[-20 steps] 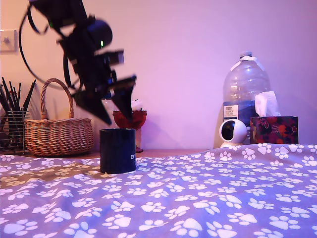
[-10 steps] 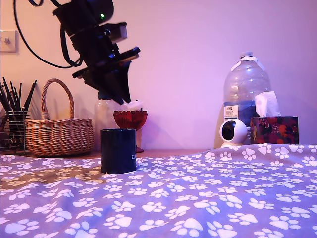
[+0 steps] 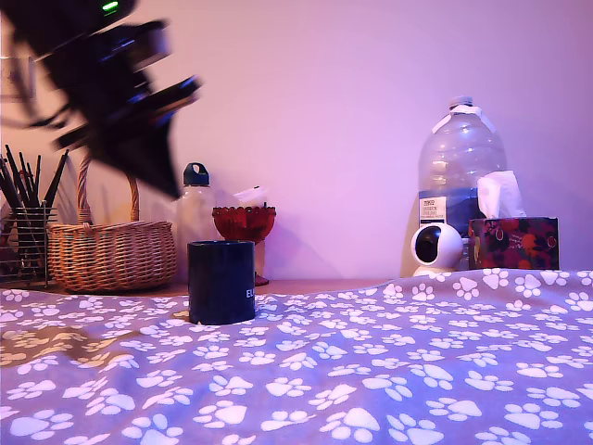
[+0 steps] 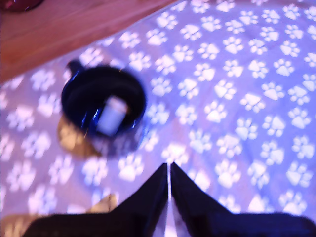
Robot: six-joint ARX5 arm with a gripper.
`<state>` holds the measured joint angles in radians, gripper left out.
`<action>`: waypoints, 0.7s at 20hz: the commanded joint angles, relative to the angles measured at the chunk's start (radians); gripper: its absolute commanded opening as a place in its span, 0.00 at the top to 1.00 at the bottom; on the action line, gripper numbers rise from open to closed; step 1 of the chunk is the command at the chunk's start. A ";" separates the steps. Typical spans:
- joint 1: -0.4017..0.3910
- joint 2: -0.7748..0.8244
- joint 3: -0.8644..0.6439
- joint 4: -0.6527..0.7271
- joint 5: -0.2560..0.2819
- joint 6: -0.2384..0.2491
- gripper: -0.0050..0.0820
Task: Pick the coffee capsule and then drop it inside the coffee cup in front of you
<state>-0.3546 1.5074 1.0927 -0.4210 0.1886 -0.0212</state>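
High above the patterned cloth, at the exterior view's upper left: gripper [image 3: 153, 171], dark and motion-blurred, well clear of everything beneath. Seen from the wrist: two black fingers [image 4: 148, 195] pressed together with only a hairline slit between them, nothing held. Below and apart from those tips: coffee cup [image 4: 102, 109], dark navy, upright on the cloth, handle stub toward the wooden strip. Inside that cup: coffee capsule [image 4: 111, 115], pale cream, lying tilted on the dark bottom, somewhat blurred. From the exterior: same cup [image 3: 220, 282] standing straight-sided with small white lettering at its right edge, capsule hidden by the wall. Underneath: purple cloth [image 3: 389, 362] printed all over with white paw marks, rumpled toward the exterior view's lower left. Beyond the cloth edge: brown wooden surface [image 4: 54, 34]. Just behind the cup in the exterior view: red glass bowl [image 3: 244, 223] on a stem, and beside it a clear bottle with a dark cap [image 3: 195, 209]. Farther to the exterior view's left: wicker basket [image 3: 109, 252] with an arched handle, then a wire holder of dark pencils [image 3: 23, 232]. Over at the exterior view's right: large water jug [image 3: 460, 176], small round white camera [image 3: 435, 247], floral tissue box [image 3: 512, 241] with a tissue sticking up.
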 commanded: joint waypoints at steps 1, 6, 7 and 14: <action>0.029 -0.054 -0.074 0.042 0.000 -0.010 0.96; 0.137 -0.187 -0.261 0.149 0.000 -0.044 0.96; 0.159 -0.212 -0.298 0.173 0.000 -0.053 0.96; 0.276 -0.389 -0.546 0.366 0.002 -0.087 0.96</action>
<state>-0.0864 1.1397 0.5838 -0.0795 0.1879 -0.1024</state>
